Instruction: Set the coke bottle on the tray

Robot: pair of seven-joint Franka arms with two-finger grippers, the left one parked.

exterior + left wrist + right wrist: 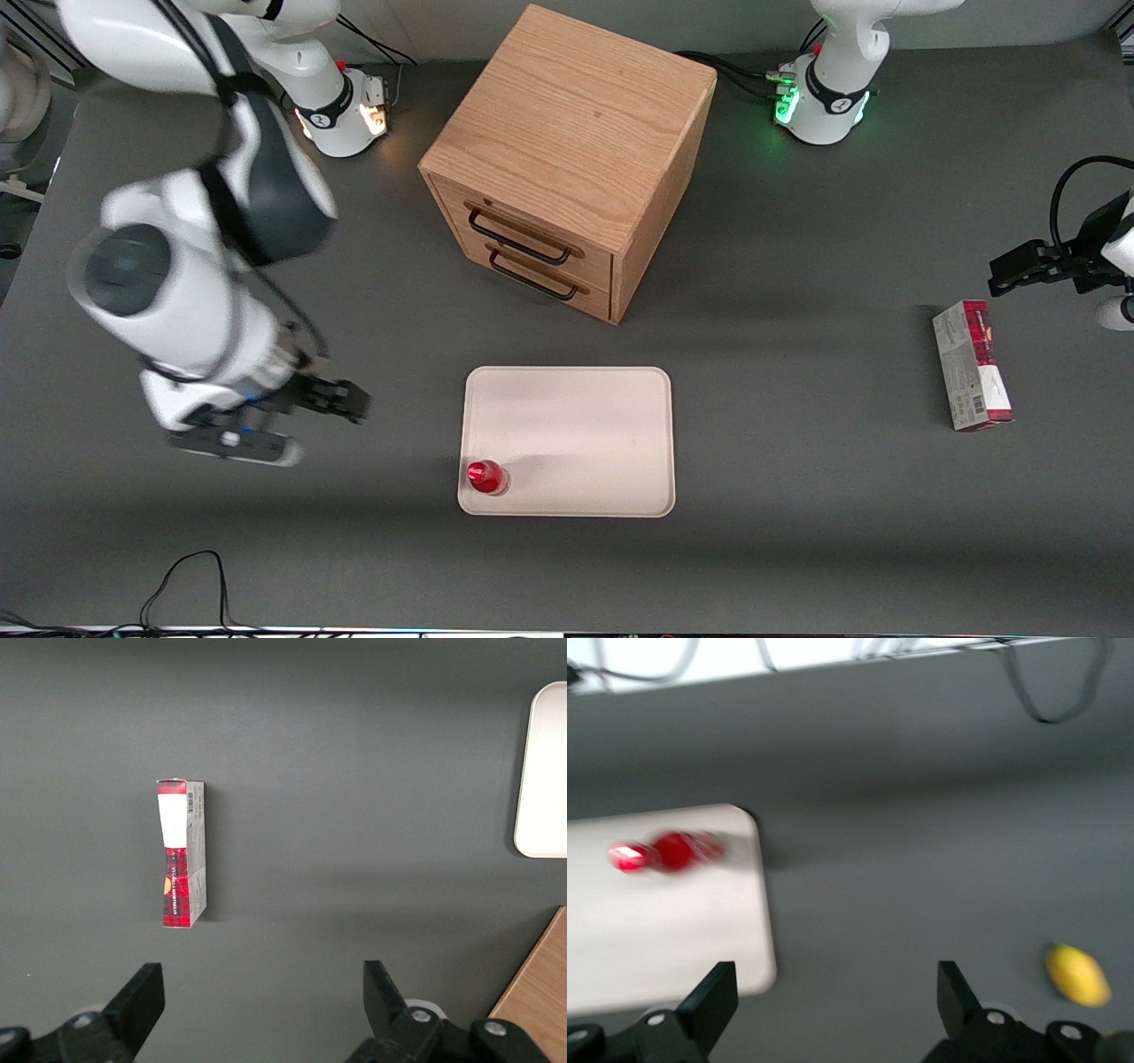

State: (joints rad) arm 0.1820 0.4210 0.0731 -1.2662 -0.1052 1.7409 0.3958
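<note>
The small red coke bottle [487, 477] stands upright on the cream tray [585, 416], in the tray's corner nearest the front camera and the working arm. It also shows in the right wrist view [664, 853], on the tray [673, 930]. My right gripper [350, 406] is open and empty, above the bare table beside the tray, toward the working arm's end and well apart from the bottle. In the right wrist view the gripper [833, 992] holds nothing between its spread fingers.
A wooden two-drawer cabinet [567, 159] stands farther from the front camera than the tray. A red-and-white carton [972, 363] lies toward the parked arm's end, also in the left wrist view [182, 853]. A yellow object [1078, 974] lies on the table near my gripper.
</note>
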